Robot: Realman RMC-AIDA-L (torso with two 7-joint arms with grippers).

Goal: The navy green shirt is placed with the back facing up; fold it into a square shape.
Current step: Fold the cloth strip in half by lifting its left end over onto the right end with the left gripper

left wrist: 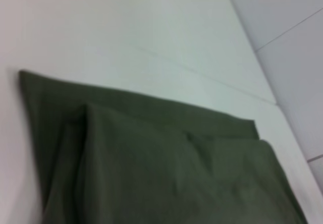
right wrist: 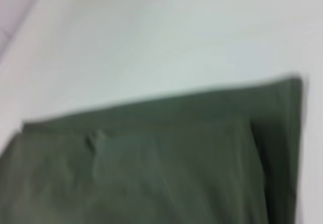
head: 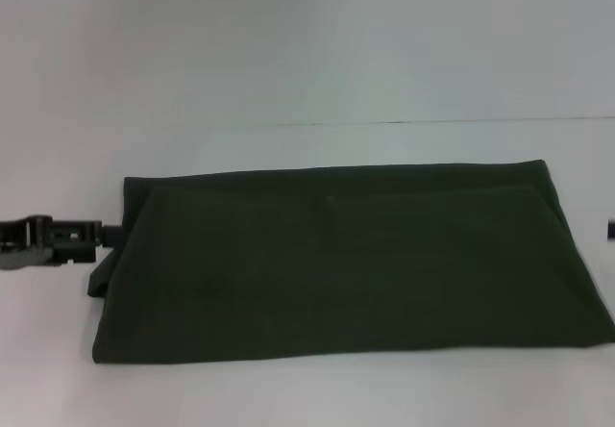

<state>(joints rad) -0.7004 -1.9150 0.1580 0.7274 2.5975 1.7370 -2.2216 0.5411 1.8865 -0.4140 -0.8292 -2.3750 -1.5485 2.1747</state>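
Currently shirt (head: 346, 263) lies as wide folded band on surface (head: 307, 62). Left hand (head: 58, 239) at its left edge, grip state can't tell. Risk: next fold drags layers, skews edges.

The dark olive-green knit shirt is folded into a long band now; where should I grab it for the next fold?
Likely the short left end of the dark olive-green knit shirt, coming in from the left, where the left gripper already sits. The band is wider than deep, so folding an end across would square it.
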